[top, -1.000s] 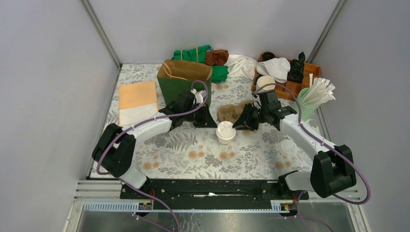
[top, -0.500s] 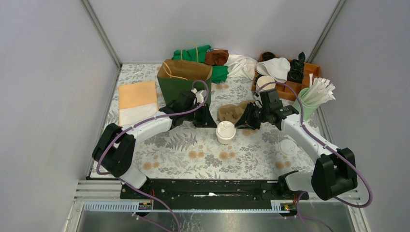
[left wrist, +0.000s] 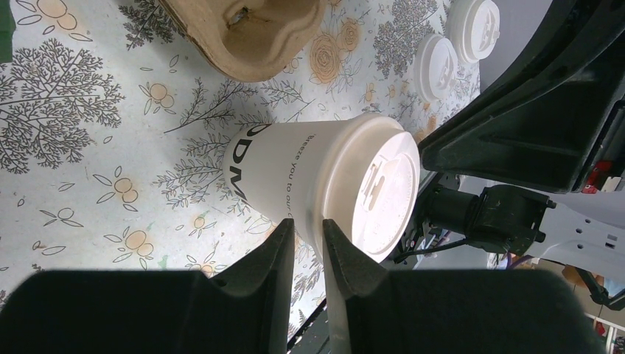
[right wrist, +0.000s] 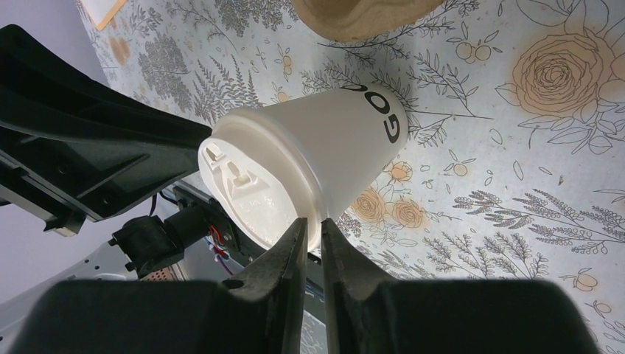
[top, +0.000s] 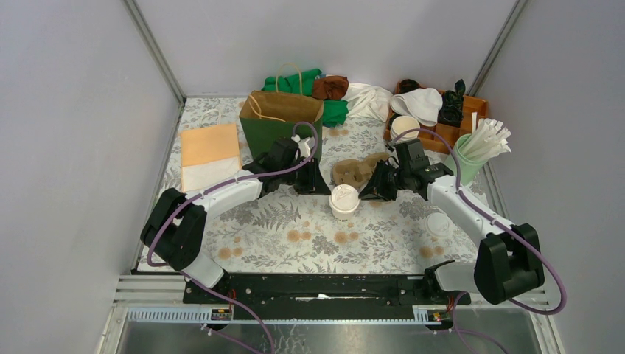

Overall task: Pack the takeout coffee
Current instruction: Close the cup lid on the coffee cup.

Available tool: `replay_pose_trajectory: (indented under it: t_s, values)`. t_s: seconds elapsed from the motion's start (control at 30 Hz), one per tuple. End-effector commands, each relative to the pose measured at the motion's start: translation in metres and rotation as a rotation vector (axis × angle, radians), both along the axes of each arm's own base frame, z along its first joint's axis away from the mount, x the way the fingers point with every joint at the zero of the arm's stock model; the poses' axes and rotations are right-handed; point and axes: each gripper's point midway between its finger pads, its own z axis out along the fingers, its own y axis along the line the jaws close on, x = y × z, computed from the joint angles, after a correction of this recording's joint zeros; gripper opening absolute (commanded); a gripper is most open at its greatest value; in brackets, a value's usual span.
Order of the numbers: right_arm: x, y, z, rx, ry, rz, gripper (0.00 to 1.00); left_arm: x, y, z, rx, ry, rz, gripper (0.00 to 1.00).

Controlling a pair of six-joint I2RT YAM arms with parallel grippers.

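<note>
The takeout coffee (top: 344,199) stands upright on my floral desk (top: 295,236), lid on, just on the near side of the brown pulp carrier (top: 352,171). My left hand (left wrist: 309,230), reaching in from the carrier's left, pinches the lid's rim between nearly closed fingers. My right hand (right wrist: 312,227), in from the carrier's right, straddles the opposite rim with fingers almost together; I cannot tell whether they grip.
</note>
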Motion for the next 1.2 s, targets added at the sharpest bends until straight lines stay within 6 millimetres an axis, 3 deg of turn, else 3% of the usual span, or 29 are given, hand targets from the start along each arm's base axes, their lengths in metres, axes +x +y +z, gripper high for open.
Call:
replay_pose_trajectory:
  t_s: [0.0, 0.43, 0.73, 1.17]
  values:
    - [0.002, 0.003, -0.002, 0.015, -0.008, 0.025, 0.19, 0.01, -0.006, 0.012, -0.021, -0.052, -0.004, 0.24]
    - [0.003, 0.004, -0.012, 0.011, 0.007, 0.034, 0.16, 0.009, -0.005, 0.007, -0.018, -0.043, -0.007, 0.24]
    - [-0.013, -0.003, -0.034, -0.02, 0.053, 0.038, 0.16, 0.002, -0.003, -0.004, 0.004, -0.04, -0.019, 0.24]
    - [-0.024, -0.011, -0.054, -0.066, 0.086, 0.047, 0.16, -0.015, 0.002, -0.039, 0.128, -0.047, -0.059, 0.23]
